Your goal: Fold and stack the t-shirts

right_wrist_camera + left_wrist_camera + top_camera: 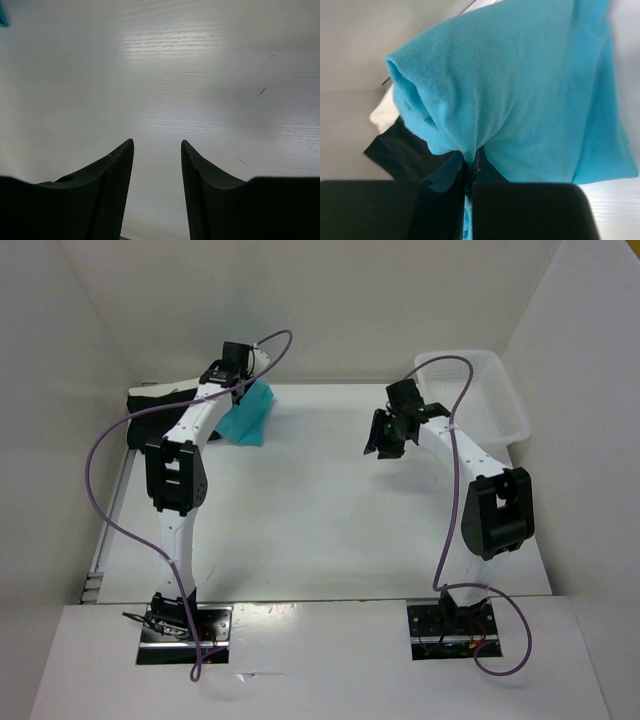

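My left gripper [470,162] is shut on a pinched fold of the turquoise t-shirt [520,90], which hangs bunched from the jaws. From above, that shirt [248,415] dangles over the table's back left under the left gripper [243,378]. To the left of it the black t-shirt [150,402] lies folded flat against the left wall. In the left wrist view the black t-shirt [405,152] lies next to a bit of the cream-white t-shirt [382,112]. My right gripper [384,436] hovers open over bare table at centre right, nothing between its fingers [115,170].
A white lattice basket [487,392] stands at the back right corner, just behind the right arm. White walls close in the table on the left, back and right. A purple cable loops off each arm.
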